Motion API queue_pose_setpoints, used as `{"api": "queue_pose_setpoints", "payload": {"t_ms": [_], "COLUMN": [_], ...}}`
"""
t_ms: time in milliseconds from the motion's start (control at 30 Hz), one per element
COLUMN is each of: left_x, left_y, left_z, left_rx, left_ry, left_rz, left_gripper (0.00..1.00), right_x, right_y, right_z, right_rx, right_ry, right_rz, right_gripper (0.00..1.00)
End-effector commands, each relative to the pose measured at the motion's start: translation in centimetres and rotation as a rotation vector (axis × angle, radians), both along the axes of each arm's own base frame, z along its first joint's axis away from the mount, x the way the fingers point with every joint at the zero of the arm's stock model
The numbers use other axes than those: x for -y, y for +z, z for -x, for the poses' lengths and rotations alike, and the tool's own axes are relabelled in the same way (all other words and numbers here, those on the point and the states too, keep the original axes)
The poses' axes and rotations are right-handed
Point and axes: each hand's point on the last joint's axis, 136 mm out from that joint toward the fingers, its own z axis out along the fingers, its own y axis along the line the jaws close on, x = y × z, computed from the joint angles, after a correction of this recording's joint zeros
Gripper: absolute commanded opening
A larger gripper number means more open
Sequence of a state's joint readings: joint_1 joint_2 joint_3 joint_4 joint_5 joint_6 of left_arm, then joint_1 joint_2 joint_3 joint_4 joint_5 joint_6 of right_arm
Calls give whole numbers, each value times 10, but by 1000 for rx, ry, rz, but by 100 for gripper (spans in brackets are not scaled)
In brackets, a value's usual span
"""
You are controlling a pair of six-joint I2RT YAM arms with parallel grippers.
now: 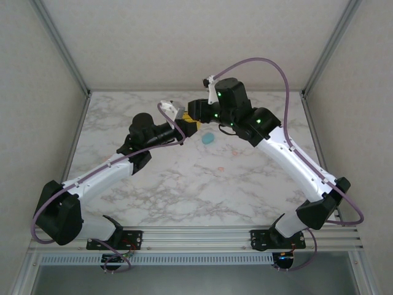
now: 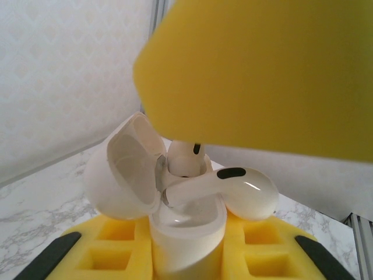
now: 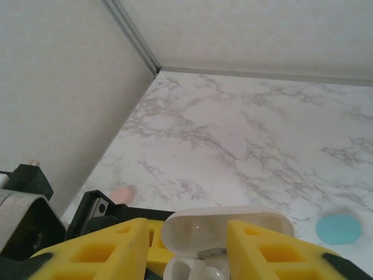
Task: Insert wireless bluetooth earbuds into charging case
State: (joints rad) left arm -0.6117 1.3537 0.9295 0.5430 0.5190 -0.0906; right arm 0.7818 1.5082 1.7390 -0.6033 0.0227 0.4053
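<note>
In the left wrist view my left gripper [image 2: 186, 248] is shut on a white charging case [image 2: 186, 230], clamped upright between its yellow foam fingers [image 2: 108, 251]. The lid [image 2: 125, 175] hangs open to the left. One white earbud [image 2: 185, 156] stands in the far slot. A second earbud [image 2: 245, 189] lies tilted across the case mouth, stem toward the hinge and head over the right rim. A yellow finger [image 2: 262, 70] of my right gripper hangs just above it, not touching. My right gripper [image 3: 186, 236] is open, its fingers either side of the lid [image 3: 204, 224], where the grippers [image 1: 189, 123] meet.
A small teal piece [image 1: 209, 137] lies on the marble table [image 1: 184, 184] just right of the grippers, and a small pinkish piece [image 1: 219, 167] lies nearer the front. Walls and metal frame posts [image 1: 61, 49] close in the back and sides.
</note>
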Motion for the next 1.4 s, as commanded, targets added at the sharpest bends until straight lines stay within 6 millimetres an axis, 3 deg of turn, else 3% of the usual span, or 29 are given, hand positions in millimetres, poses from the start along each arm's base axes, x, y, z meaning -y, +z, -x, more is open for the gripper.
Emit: {"api": "queue_pose_setpoints", "payload": {"t_ms": [0,267,767,1367], "left_x": [-2,-3,-2,-1], "left_y": [24,22,22,22], "left_z": [10,9,8,12], "left_rx": [62,65,64,76], "left_ry": [-15,-5,-6,-29], "left_rz": [46,35,27,5], "left_gripper": [0,0,0,0], "right_x": [22,30,14,8], "right_y": [14,-1,-11,-16], "right_z": [13,33,30,19], "right_rx": [79,-16,-90,-81], "right_ry": [-20,33,50,46], "right_rz": [22,82,50,81], "right_gripper": [40,43,45,31]}}
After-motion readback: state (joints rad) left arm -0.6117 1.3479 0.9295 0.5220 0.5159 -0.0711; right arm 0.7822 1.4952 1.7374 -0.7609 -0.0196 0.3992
